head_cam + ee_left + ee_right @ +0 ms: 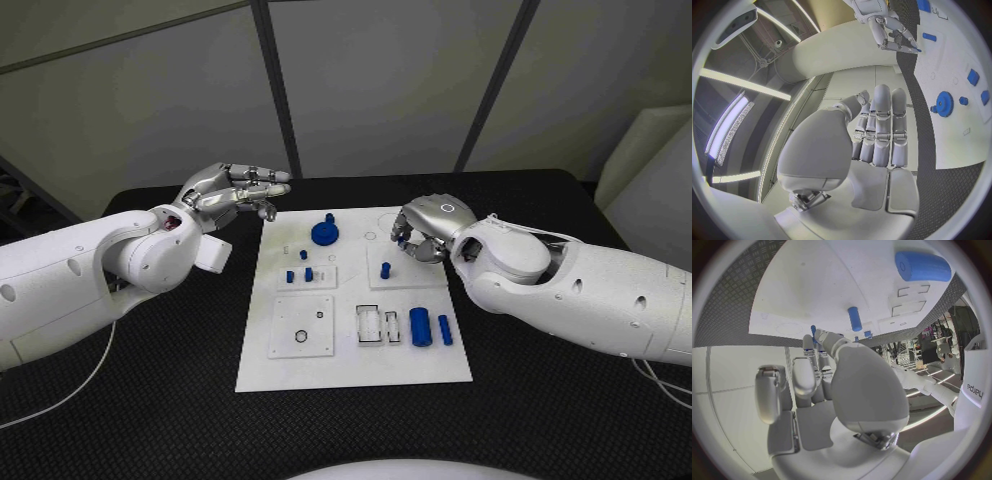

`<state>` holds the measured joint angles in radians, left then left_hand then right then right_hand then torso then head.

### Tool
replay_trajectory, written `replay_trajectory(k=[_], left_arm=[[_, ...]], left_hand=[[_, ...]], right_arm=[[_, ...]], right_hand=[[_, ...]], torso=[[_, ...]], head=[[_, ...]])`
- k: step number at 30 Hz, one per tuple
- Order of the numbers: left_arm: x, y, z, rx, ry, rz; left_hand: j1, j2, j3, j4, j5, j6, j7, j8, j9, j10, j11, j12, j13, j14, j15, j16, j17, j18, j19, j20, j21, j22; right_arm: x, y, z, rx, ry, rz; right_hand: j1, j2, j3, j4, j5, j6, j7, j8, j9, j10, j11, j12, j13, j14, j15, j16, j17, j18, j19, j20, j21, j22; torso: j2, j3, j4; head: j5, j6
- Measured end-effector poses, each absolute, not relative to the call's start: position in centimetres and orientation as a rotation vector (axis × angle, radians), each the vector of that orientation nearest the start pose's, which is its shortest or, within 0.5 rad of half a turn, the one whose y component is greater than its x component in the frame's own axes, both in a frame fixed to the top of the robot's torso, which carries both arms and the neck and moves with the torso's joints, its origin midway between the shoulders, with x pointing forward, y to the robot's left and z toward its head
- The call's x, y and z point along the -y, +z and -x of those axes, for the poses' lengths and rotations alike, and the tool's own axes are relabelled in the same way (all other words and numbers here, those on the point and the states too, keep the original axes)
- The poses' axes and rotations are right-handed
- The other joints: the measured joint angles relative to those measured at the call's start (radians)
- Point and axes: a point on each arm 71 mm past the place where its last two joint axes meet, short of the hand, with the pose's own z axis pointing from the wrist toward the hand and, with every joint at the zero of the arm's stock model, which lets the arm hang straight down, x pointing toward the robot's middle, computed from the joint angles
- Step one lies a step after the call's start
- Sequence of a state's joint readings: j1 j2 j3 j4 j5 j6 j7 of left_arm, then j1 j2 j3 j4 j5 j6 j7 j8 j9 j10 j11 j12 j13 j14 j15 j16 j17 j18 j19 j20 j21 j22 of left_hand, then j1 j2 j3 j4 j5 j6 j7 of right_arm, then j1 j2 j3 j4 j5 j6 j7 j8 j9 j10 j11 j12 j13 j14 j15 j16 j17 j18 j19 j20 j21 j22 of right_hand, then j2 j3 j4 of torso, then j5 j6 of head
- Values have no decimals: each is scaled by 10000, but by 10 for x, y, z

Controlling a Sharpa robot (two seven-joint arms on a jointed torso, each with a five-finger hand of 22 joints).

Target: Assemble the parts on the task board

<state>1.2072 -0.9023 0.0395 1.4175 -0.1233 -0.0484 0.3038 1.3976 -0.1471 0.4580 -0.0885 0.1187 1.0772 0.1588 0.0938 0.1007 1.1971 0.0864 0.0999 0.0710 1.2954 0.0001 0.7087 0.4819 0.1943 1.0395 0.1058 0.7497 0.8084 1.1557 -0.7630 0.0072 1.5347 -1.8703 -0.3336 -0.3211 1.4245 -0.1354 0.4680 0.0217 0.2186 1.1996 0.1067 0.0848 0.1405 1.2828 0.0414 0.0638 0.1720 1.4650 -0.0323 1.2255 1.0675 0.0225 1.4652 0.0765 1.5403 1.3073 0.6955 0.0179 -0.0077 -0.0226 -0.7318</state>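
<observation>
A black textured table (pixel 144 400) is seen in front of grey wall panels, and the white task board (pixel 353 372) is laid flat in the middle of it. The left hand (pixel 231 190) is held above the table just off the board's far left corner, fingers straight and side by side, nothing gripped. The right hand (pixel 421 228) is hung over the board's far right part, fingers curled downward; a small blue peg is pinched between the fingertips. On the board, a blue gear (pixel 326 233) is stood near the far edge, a fat blue cylinder (pixel 420 326) is laid near the right edge with a thinner blue pin (pixel 446 329) just beside it, and small blue pegs (pixel 299 272) are stood mid-board.
</observation>
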Motion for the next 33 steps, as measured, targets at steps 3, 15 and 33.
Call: replay_trajectory(k=[3,15,33], left_arm=[[-258,-155,-511,-15118,-15968,9800],[-259,-155,-511,-15110,-15952,9808],[-260,-155,-512,-15091,-15922,9833]], left_hand=[[0,0,0,0,0,0,0,0,0,0,0,0,0,0,0,0,0,0,0,0,0,0],[0,0,0,0,0,0,0,0,0,0,0,0,0,1,2,0,1,0,0,0,1,1],[0,0,0,0,0,0,0,0,-5,0,0,0,4,3,3,-47,-4,0,0,0,1,-3]], right_arm=[[161,-178,-481,-14884,4073,3623],[163,-174,-479,-14623,4210,3491],[164,-170,-477,-14450,4285,3383]], right_hand=[[0,0,0,0,0,-2,-2,-11,0,0,0,0,0,0,0,0,0,1,0,0,0,0],[-12,-14,29,-29,-4,27,-41,23,0,-1,1,0,-3,0,0,0,0,1,0,0,0,0],[-12,-14,1,-56,-6,49,-21,10,9,-1,1,0,-7,0,1,0,1,2,0,0,0,0]], torso=[[0,-1,0],[-4,-2,-1],[-4,-2,-5]], head=[[-3,3],[-8,14],[12,15]])
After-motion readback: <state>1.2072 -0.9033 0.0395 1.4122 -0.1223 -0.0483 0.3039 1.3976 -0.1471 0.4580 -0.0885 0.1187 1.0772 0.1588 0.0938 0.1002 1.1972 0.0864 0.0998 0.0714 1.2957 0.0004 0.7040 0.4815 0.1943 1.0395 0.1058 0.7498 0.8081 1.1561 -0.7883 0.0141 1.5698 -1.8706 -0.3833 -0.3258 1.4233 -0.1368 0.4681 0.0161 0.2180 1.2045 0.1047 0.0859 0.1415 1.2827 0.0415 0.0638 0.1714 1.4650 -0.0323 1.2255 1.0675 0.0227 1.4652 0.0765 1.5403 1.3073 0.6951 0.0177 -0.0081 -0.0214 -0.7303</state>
